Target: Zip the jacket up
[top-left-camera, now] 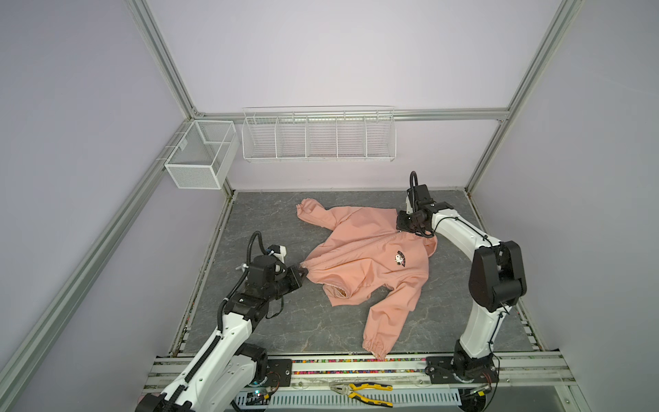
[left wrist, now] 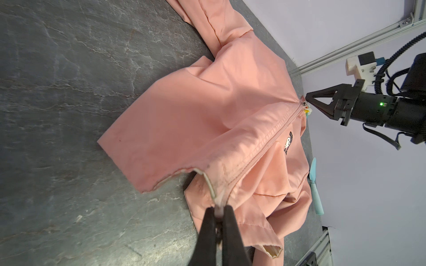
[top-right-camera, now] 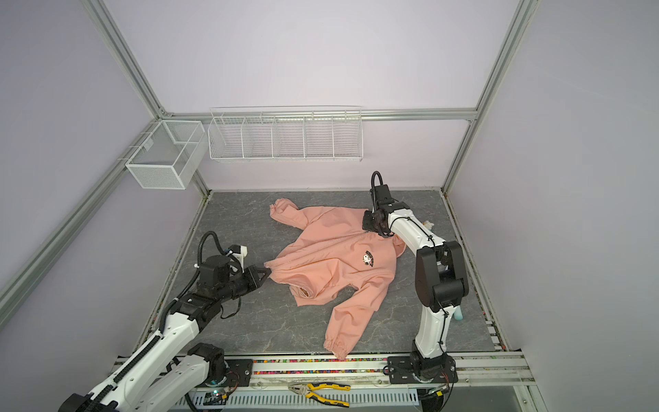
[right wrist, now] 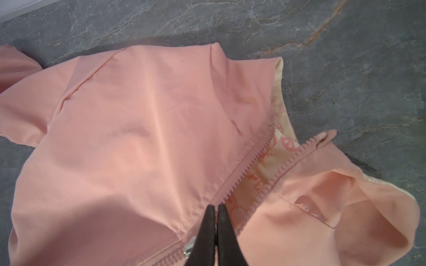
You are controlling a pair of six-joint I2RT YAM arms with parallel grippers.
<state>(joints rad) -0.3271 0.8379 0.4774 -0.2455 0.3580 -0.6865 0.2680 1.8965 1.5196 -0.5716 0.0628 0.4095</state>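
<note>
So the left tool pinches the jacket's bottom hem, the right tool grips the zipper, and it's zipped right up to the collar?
Not to the collar: the right wrist view shows the zipper teeth parted beyond the right tool, cream lining between. The left tool does pinch the jacket hem.

The jacket (top-left-camera: 360,257) is plain salmon pink, and its zipper teeth (right wrist: 252,160) are the same pink. Its lining (right wrist: 283,147) is cream with a coral-pink print. The chest patch (top-left-camera: 401,259), toward three o'clock on the jacket in both top views, is black and white. The tabletop (top-left-camera: 271,221) is dark grey with pale marble veins. At six o'clock, the pliers (top-left-camera: 371,386) have yellow-and-black handles.
</note>
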